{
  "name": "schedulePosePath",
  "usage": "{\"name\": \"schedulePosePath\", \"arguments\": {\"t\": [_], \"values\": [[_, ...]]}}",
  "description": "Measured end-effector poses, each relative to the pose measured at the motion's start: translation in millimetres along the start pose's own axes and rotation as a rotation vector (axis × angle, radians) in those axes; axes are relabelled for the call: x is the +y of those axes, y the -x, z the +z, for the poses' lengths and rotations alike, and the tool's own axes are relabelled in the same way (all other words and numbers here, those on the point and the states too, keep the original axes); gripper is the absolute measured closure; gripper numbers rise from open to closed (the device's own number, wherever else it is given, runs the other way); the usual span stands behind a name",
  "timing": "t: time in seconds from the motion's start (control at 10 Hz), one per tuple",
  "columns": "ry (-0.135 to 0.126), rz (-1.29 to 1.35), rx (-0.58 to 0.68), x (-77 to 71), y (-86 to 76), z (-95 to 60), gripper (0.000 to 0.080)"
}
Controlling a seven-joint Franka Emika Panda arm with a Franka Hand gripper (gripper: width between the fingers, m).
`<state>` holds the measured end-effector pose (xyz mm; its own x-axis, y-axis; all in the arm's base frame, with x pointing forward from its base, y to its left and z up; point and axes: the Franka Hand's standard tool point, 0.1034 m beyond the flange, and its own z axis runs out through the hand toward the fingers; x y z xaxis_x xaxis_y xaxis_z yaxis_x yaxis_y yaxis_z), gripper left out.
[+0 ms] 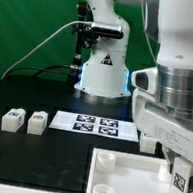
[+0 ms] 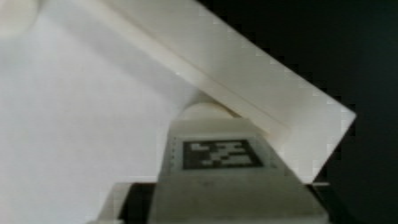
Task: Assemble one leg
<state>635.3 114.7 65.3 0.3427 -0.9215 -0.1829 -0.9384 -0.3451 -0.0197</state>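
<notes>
A robot arm's gripper (image 1: 178,168) hangs low over a large white square top (image 1: 121,184), above the part of it toward the exterior view's right. The pincer appears closed on a leg (image 1: 180,181), a small white block whose black-and-white tag faces the camera. The block is upright, close to the top's edge.

In the wrist view the same leg (image 2: 219,152) fills the lower middle. The top's flat white face (image 2: 71,130) and one raised edge slant close beside it (whether block and top touch cannot be told).

Two spare legs (image 1: 12,120) lie side by side on the black table (image 1: 60,152), well apart from the top toward the exterior view's left. The marker board (image 1: 100,125) lies just behind the top.

The step in hand looks like screwing the leg into its seat in the top. The next move probably calls for letting go of the block, turning the gripper and gripping it again to screw it further in without letting it tilt.
</notes>
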Motion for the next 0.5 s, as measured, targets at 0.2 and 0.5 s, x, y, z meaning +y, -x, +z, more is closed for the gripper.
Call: {"name": "schedulePosePath", "arguments": {"t": [0.2,0.5], "values": [[-0.011,0.331,-0.028,-0.9,0.8,1.2,0.0509],[-0.009,0.331,-0.029,-0.8,2.9,2.1,0.0327]]}}
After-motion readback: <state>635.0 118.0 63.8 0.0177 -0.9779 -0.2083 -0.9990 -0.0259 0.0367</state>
